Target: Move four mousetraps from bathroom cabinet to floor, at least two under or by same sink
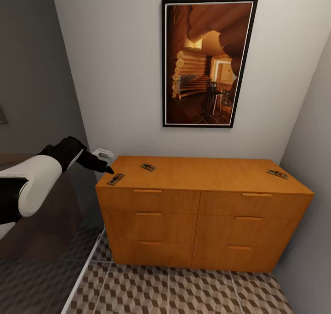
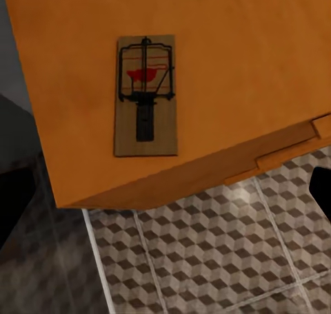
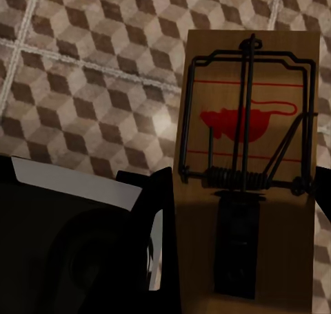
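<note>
- Pale grey walls enclose a narrow bathroom corner, where a tall black-framed picture of a log-cabin interior (image 1: 208,61) hangs above the furniture.
- Below it stands a low, wide orange-wood cabinet (image 1: 202,222) with six flat drawer fronts, each with one slim bar handle.
- We count three small flat brown mousetraps with dark wire parts lying on the cabinet top: one at its front left corner (image 1: 116,179), one a little further back on the left (image 1: 148,167), and one near the right edge (image 1: 277,174).
- Our left wrist camera looks straight down on the front-left trap (image 2: 145,96); it lies flat just beside the cabinet's edge, with a red mouse mark under the wire.
- Our black left gripper (image 1: 108,169) hovers near that trap without touching it; we cannot tell how its claw stands.
- A fourth mousetrap (image 3: 252,169) appears in our right wrist view, close to the camera and above the tiled bathroom floor with its brown, beige and white cube pattern (image 3: 89,66).
- A dark finger of the right gripper (image 3: 155,245) lies along that trap's edge; we cannot tell whether the claw pinches it.
</note>
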Motion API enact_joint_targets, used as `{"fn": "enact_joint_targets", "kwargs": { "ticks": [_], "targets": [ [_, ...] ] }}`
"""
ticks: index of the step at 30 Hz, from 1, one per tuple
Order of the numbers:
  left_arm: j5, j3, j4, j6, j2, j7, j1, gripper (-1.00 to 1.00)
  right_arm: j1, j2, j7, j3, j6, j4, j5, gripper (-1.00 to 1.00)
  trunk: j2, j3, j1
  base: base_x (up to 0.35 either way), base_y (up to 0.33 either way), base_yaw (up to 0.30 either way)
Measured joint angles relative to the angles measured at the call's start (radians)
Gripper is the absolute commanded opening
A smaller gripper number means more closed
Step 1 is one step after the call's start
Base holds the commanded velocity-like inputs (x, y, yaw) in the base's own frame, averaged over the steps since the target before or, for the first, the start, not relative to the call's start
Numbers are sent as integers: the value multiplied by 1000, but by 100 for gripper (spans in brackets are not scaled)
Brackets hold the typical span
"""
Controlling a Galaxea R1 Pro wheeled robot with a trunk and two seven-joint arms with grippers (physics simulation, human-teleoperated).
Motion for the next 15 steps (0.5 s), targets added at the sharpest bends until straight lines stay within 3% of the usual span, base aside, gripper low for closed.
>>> {"fn": "enact_joint_targets", "kwargs": {
  "ticks": [15],
  "targets": [
    [1, 1, 2, 0, 0, -1, 15, 100, 0, 0, 0, 1, 0, 0, 0, -100, 0, -17, 0, 0, 0, 0]
  ]
}}
